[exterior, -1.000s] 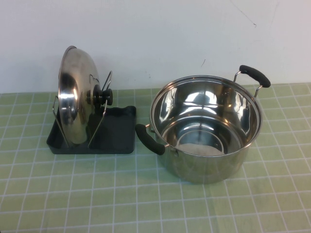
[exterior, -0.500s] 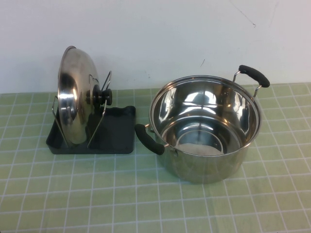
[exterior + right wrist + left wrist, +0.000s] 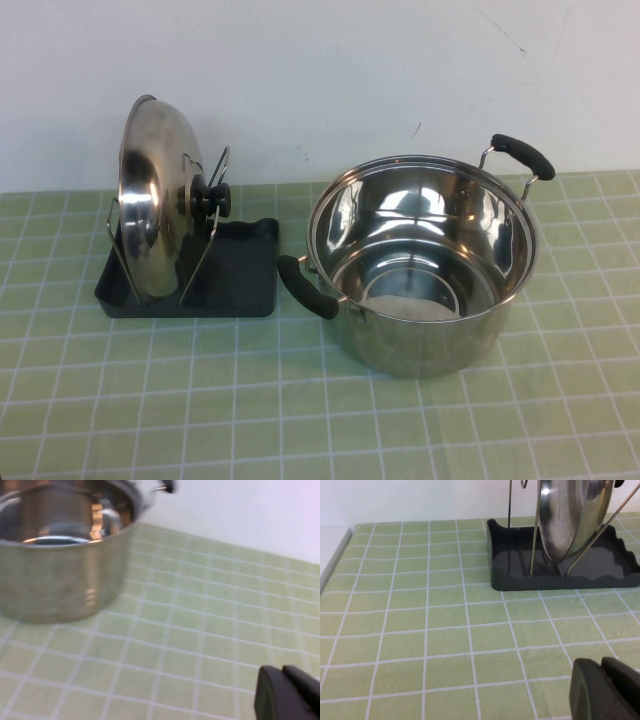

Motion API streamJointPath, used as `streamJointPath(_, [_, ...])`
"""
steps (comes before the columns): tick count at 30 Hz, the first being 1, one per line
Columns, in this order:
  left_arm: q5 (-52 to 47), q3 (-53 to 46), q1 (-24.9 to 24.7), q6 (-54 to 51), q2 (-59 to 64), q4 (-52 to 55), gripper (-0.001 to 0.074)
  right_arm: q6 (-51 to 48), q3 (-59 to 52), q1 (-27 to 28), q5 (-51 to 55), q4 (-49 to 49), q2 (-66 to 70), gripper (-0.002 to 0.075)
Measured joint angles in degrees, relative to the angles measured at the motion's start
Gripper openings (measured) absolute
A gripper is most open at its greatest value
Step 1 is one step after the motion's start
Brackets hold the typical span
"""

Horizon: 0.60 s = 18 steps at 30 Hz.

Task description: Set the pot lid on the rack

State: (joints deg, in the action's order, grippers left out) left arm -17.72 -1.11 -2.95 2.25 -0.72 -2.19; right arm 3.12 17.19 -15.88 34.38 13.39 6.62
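Note:
The shiny steel pot lid with its black knob stands on edge in the dark rack, leaning between the wire loops at the table's back left. It also shows in the left wrist view, standing in the rack. My left gripper is shut and empty, low over the tiles, well short of the rack. My right gripper is shut and empty over the tiles, away from the pot. Neither gripper shows in the high view.
A deep steel pot with two black handles stands empty to the right of the rack; it also shows in the right wrist view. A white wall runs behind the green tiled table. The table's left edge shows in the left wrist view.

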Motion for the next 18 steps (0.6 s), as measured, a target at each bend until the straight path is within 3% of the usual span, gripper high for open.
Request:
streamJointPath(5, [0.00,0.00,0.00,0.00,0.00,0.00,0.0000,-1.14,-2.49,11.26,-1.67,-1.71,-4.78,-0.0001])
streamJointPath(9, [0.00,0.00,0.00,-0.10,0.00,0.00,-0.0001,-3.48,-7.92,16.63,-2.53,-4.15,-7.20,-0.0001])
streamJointPath(18, [0.00,0.00,0.00,-0.10,0.00,0.00,-0.0001,-8.53,-17.54,18.26,-10.87,-5.48,-7.35,-0.0001])
